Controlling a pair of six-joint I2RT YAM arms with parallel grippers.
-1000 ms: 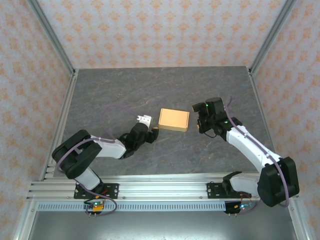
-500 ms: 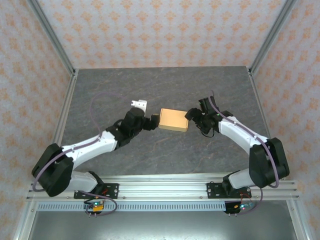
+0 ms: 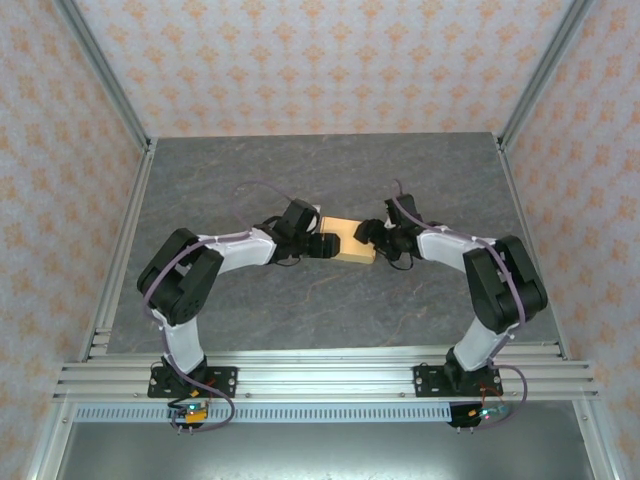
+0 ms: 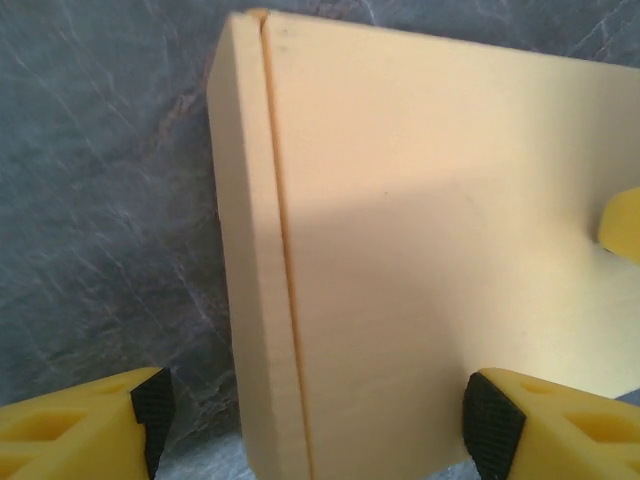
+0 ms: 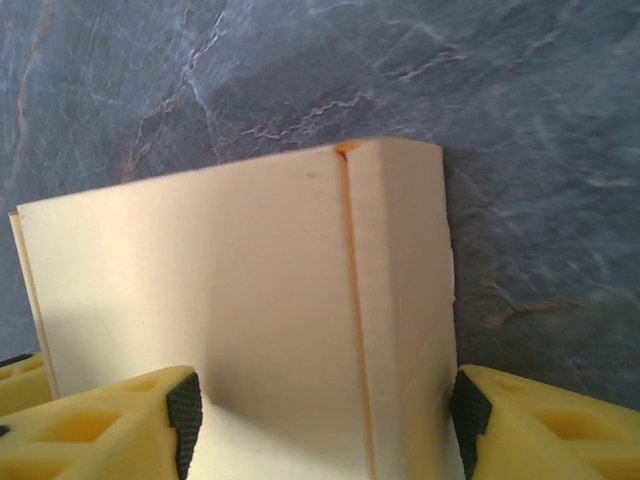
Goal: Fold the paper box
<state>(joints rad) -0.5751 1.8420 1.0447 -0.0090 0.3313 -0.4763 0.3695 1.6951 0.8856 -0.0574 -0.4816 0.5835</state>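
Observation:
The paper box (image 3: 348, 241) is a tan, closed flat box lying on the dark stone table (image 3: 300, 180). My left gripper (image 3: 322, 245) is at its left end and my right gripper (image 3: 375, 238) at its right end. In the left wrist view the box (image 4: 420, 250) runs between the open fingers of the left gripper (image 4: 315, 430), with a gap of table beside the left pad (image 4: 152, 415). In the right wrist view the right gripper (image 5: 320, 425) stands open over the box (image 5: 230, 300); its right pad (image 5: 468, 420) is against the box's side, and its left pad (image 5: 184, 415) is above the lid.
Metal frame posts (image 3: 120, 110) and patterned walls (image 3: 320, 60) close in the table on three sides. An aluminium rail (image 3: 320, 375) with both arm bases runs along the near edge. Bare stone lies behind and in front of the box.
Both grippers have closed in on the box. The left gripper moved a little right onto the box's left end; the right gripper moved left onto its right end.

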